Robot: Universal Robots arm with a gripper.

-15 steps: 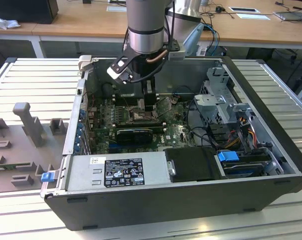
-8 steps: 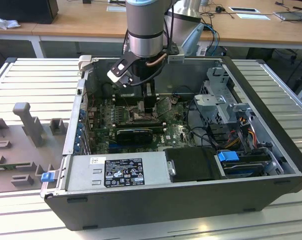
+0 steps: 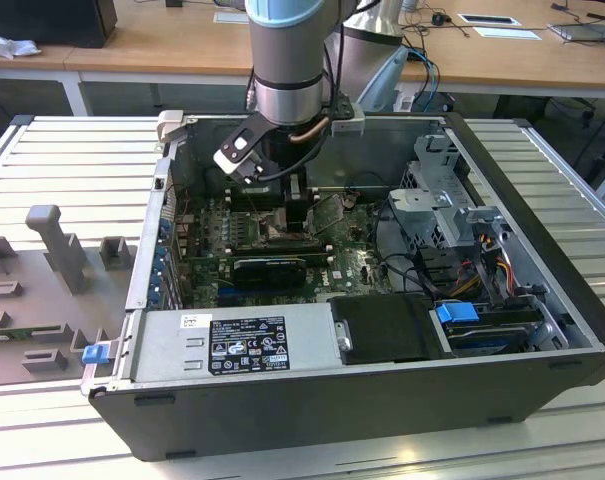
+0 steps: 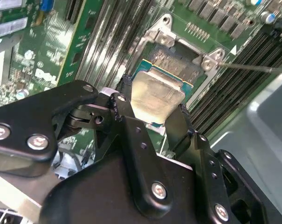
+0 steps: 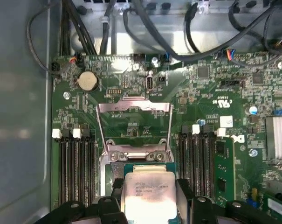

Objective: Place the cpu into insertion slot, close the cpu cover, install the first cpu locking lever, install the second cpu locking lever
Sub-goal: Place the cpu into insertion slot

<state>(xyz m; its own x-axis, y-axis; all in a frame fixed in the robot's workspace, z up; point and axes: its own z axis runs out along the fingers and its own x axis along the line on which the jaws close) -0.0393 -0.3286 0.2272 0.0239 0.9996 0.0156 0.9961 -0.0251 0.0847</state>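
Observation:
My gripper (image 4: 153, 100) is shut on the cpu (image 4: 155, 93), a pale silver square with a green edge, gripped by two opposite sides. The black fingers (image 5: 116, 186) flank the cpu (image 5: 147, 193) in both wrist views. It hangs right over the insertion slot (image 4: 180, 60), whose dark bed and silvery rim show just past the chip. I cannot tell whether the chip touches the slot. The cpu cover (image 5: 134, 108), a thin silvery frame with a window, is flipped open beyond the slot. In the exterior view the gripper (image 3: 282, 215) is down inside the open computer case, over the green board.
Long black memory slots (image 5: 73, 172) run on both sides of the socket. A thin metal rod (image 4: 252, 68) sticks out beside it. A black graphics card (image 3: 268, 268), the power supply (image 3: 232, 345), a drive cage (image 3: 452, 205) and cables (image 5: 145, 28) crowd the case.

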